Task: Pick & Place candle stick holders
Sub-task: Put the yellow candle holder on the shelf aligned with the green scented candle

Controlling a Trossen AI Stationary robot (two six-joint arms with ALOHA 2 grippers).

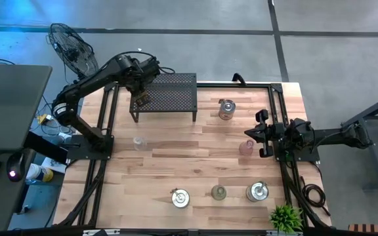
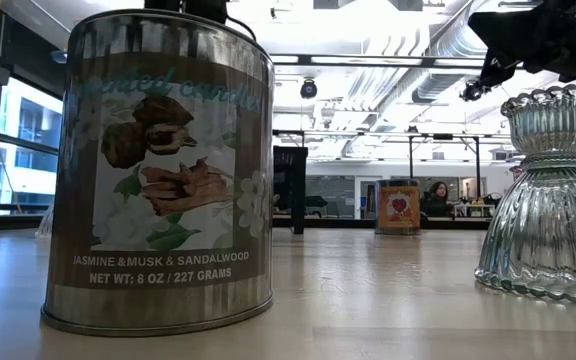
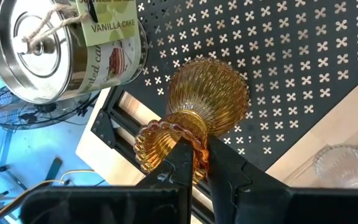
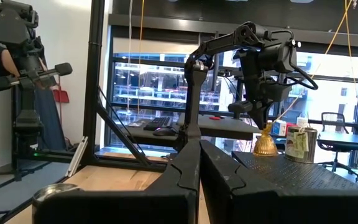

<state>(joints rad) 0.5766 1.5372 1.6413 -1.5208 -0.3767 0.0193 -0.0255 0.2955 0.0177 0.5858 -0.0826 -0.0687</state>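
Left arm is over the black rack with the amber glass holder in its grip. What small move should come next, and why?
Probably open the left end effector and lift clear. Its fingers pinch the amber holder at the rim, and in the right wrist view the holder appears to stand on the black rack beside a silver tin. The right end effector waits, shut, near the pink holder.

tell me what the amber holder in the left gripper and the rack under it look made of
Amber holder: looks like ribbed, translucent glass with glossy highlights, pinched at its rim by the left gripper. Black rack: apparently matte painted sheet metal, punched with cross-shaped holes.
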